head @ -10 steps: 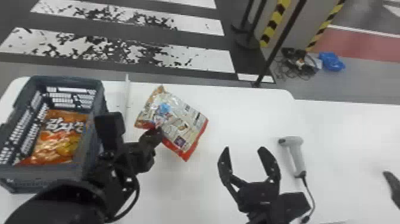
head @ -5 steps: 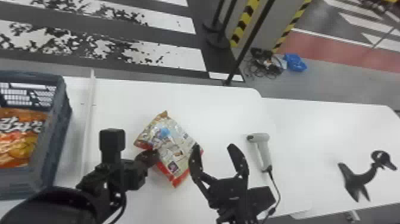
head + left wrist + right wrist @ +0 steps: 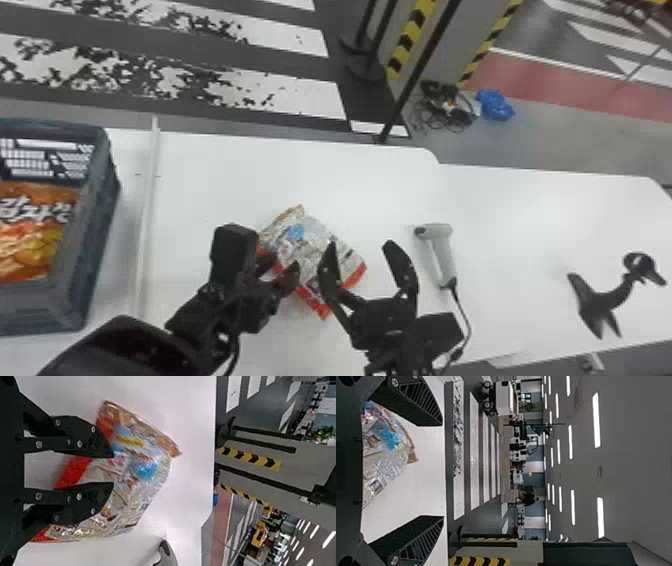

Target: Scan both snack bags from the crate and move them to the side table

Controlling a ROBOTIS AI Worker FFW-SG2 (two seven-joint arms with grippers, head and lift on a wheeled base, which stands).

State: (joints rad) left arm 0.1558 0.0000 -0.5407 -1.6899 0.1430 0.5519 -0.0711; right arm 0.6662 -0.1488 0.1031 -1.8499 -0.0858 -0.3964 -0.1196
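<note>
White stripes [image 3: 315, 100] crossed the dark floor [image 3: 290, 60] beyond the table [image 3: 350, 175], near 2 yellow-black bands [image 3: 411, 37]; lights [image 3: 596, 419] lined the ceiling [image 3: 621, 471].

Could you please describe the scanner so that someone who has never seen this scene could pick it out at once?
Start at the white tabletop and find the right gripper above it. Just to its right lies the scanner, pale grey with a handle and black cord. Unlike the patterned snack bag and the black stand, it is plain and light.
</note>
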